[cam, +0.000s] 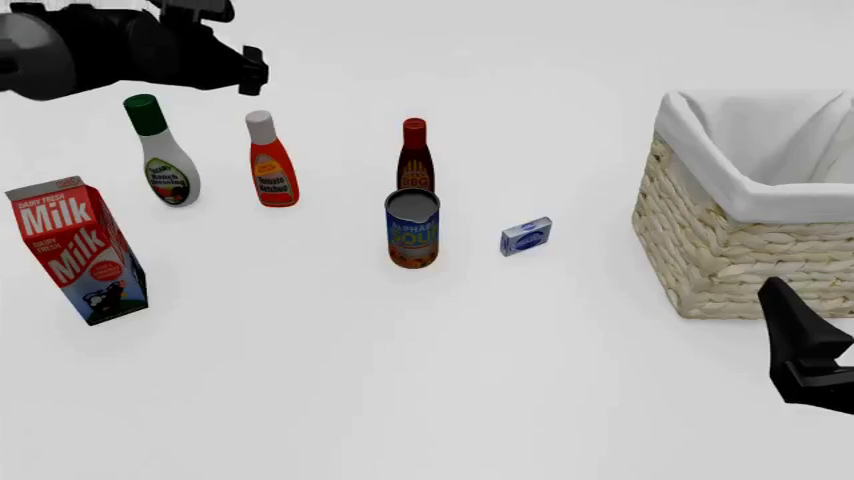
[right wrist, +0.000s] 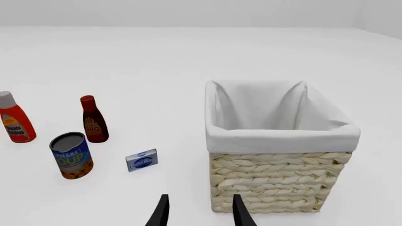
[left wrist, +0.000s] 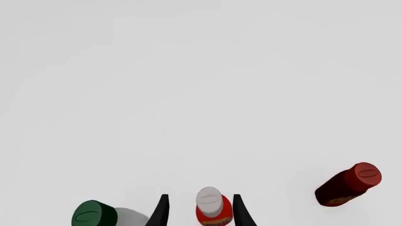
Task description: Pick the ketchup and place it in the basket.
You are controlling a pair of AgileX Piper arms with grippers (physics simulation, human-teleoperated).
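Note:
The ketchup (cam: pixel 271 165) stands upright on the table, an orange-red bottle with a pale cap, between a green-capped white bottle (cam: pixel 163 155) and a dark brown-red bottle (cam: pixel 415 158). My left gripper (cam: pixel 243 66) hangs open above and behind it. In the left wrist view the ketchup (left wrist: pixel 212 214) shows from above between the two fingers, untouched. The basket (cam: pixel 727 250), wicker with a white lining, stands at the right. My right gripper (cam: pixel 798 330) is low at the near right, just in front of the basket (right wrist: pixel 276 181), open and holding nothing.
A milk carton (cam: pixel 78 250) stands at the near left. A soup can (cam: pixel 412 228) and a small blue box (cam: pixel 526 236) sit in the middle, between the bottles and the basket. The green-capped bottle (left wrist: pixel 94 215) is close beside the left gripper's finger.

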